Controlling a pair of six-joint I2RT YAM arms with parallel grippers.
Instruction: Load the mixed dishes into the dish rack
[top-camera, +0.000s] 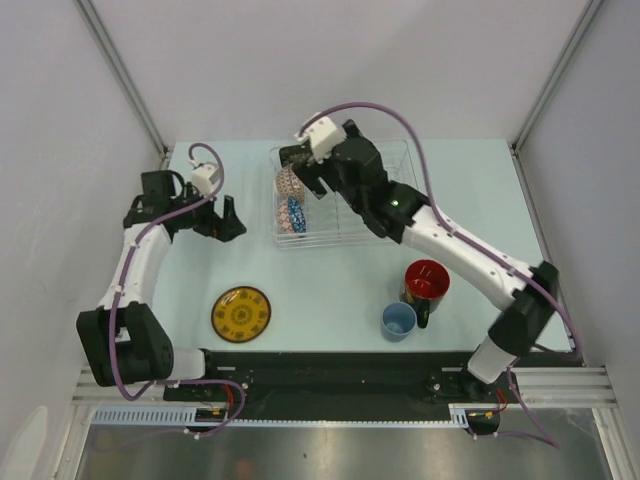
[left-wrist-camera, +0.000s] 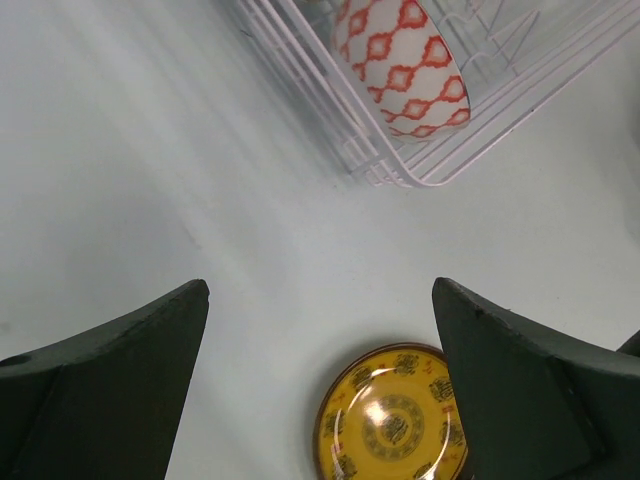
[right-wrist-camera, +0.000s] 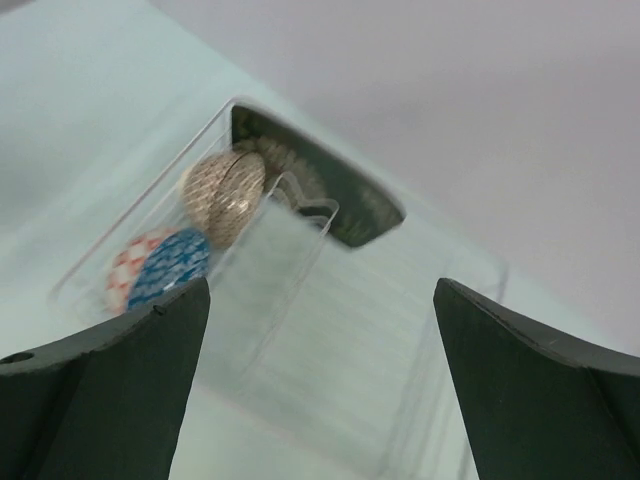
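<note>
The dish rack (top-camera: 345, 232) stands at the middle back of the table. On edge at its left end stand the beige patterned bowl (top-camera: 288, 183) (right-wrist-camera: 225, 197) and the blue mosaic bowl (top-camera: 296, 213) (right-wrist-camera: 168, 267). A black plate (right-wrist-camera: 340, 195) stands against the rack's far wall. My right gripper (top-camera: 302, 168) (right-wrist-camera: 321, 290) hovers open over the rack, holding nothing. To the left of the rack, my left gripper (top-camera: 236, 222) (left-wrist-camera: 320, 290) is open and empty above the table. The yellow saucer (top-camera: 241, 313) (left-wrist-camera: 392, 415) lies flat at the near left.
A black mug with a red inside (top-camera: 426, 281) and a small light-blue cup (top-camera: 398, 321) stand at the near right, beside the right arm. The rack's white wire corner (left-wrist-camera: 400, 170) shows in the left wrist view, around the blue bowl's red-and-white outside (left-wrist-camera: 405, 60).
</note>
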